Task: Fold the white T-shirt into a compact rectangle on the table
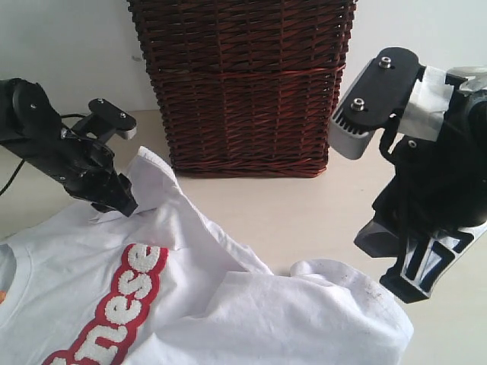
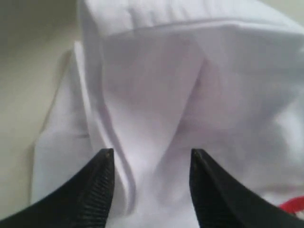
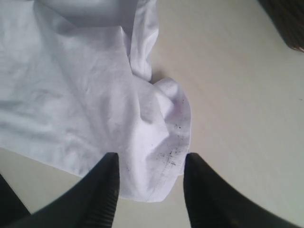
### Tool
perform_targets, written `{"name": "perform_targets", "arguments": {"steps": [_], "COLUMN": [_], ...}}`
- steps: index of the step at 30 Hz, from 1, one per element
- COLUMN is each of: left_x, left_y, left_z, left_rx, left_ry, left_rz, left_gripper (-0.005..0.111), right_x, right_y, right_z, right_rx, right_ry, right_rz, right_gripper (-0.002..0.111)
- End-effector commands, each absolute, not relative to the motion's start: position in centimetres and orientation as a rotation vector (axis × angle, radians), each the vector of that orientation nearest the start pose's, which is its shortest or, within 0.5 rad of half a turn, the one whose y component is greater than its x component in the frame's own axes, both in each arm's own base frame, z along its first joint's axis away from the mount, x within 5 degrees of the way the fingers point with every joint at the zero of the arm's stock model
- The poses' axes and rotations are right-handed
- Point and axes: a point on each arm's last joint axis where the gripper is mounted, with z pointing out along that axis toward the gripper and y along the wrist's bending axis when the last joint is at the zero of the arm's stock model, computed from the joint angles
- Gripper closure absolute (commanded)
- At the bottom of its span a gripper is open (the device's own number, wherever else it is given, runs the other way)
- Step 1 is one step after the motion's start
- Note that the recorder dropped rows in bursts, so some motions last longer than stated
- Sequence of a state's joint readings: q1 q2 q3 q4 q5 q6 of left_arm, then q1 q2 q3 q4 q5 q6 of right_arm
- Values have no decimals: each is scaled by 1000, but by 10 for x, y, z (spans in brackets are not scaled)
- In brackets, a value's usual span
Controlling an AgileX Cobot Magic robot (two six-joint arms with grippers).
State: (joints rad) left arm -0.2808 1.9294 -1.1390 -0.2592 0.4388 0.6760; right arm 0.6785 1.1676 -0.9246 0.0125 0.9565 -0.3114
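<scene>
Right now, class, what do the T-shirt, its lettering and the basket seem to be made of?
White T-shirt: soft matte fabric, probably cotton; it creases and drapes. Lettering: fuzzy white pile, red outline. Wicker basket: dark brown woven canes, slightly glossy.

T-shirt (image 1: 228, 304) matt cloth, table (image 1: 304, 213) smooth, basket (image 1: 243, 84) rough wicker w/ sheen.

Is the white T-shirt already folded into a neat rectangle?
No, the white T-shirt lies crumpled and unevenly spread over the table, with loose ridges and no straight folds.
</scene>
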Motion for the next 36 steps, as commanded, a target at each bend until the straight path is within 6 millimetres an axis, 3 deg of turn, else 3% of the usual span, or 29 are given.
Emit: {"name": "perform_targets", "arguments": {"steps": [1,5,10,13,24,31,33,36], "left_x": [374,377,374,375,405,413,415,417], "left_y": [-114,-110,-106,-109,-115,-121,-121,-121], "left_z": [146,137,119,121,170,180,182,184], "left_rx": [909,940,1022,1069,1052,1072,1056,1028], "left_ry": [2416,2419,2483,2462,2209,2052,2027,2007], "left_rz": [-53,-25,-35,-31,99,177,188,192], "left_gripper": [58,62,90,107,107,106,101,77], "right_x": [168,168,168,168,168,168,168,167], "right_y": [136,136,136,136,136,136,136,136], "right_z": [300,300,300,300,300,300,300,300], "right_rx": [-1256,-1256,-1256,-1256,-1256,-1258,-1257,-1261], "right_ry": [2369,2369,2369,2369,2369,2372,2378,2387], "right_rz": [142,142,142,142,142,141,148,149], "right_gripper": [65,65,65,65,65,65,65,65]}}
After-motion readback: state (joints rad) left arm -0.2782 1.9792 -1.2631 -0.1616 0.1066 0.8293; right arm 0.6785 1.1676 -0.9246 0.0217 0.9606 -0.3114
